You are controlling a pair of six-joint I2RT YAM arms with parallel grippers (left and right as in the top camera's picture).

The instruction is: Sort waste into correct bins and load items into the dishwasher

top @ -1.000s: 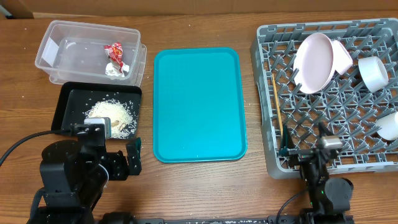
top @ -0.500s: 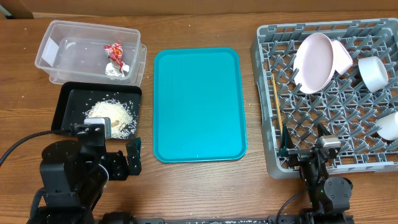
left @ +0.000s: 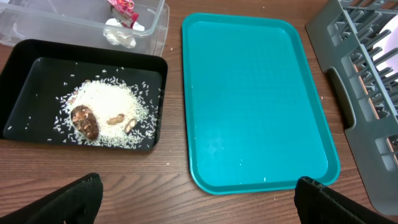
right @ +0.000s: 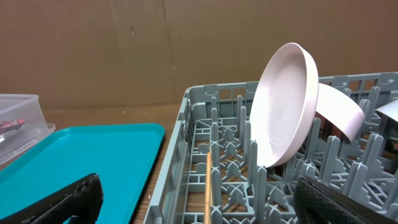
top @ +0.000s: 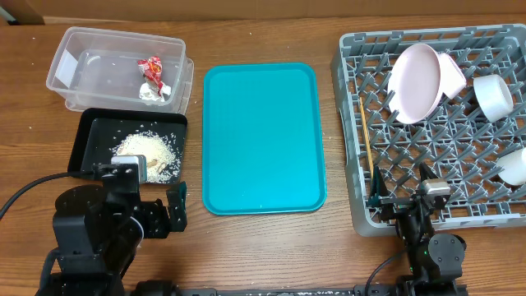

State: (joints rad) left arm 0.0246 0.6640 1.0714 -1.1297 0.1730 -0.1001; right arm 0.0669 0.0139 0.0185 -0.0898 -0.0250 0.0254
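The red-and-white wrapper (top: 152, 74) lies in the clear tub (top: 78, 62). Rice (top: 152, 148) and a brown lump (left: 84, 121) lie in the black tray (top: 90, 127). The grey dish rack (top: 362, 82) holds the white plate (top: 413, 82), a bowl (top: 450, 72), a white bowl (top: 496, 97), a cup (top: 514, 166) and chopsticks (top: 366, 144). My left gripper (left: 196, 202) is open and empty over bare wood near the tray. My right gripper (right: 199, 202) is open and empty at the rack's front edge, above the chopsticks (right: 207, 190).
An empty teal serving tray (top: 261, 136) lies in the middle, between the bins and the rack. Both arm bases stand at the table's front edge. A cardboard wall (right: 124, 50) stands behind the table.
Nothing has moved.
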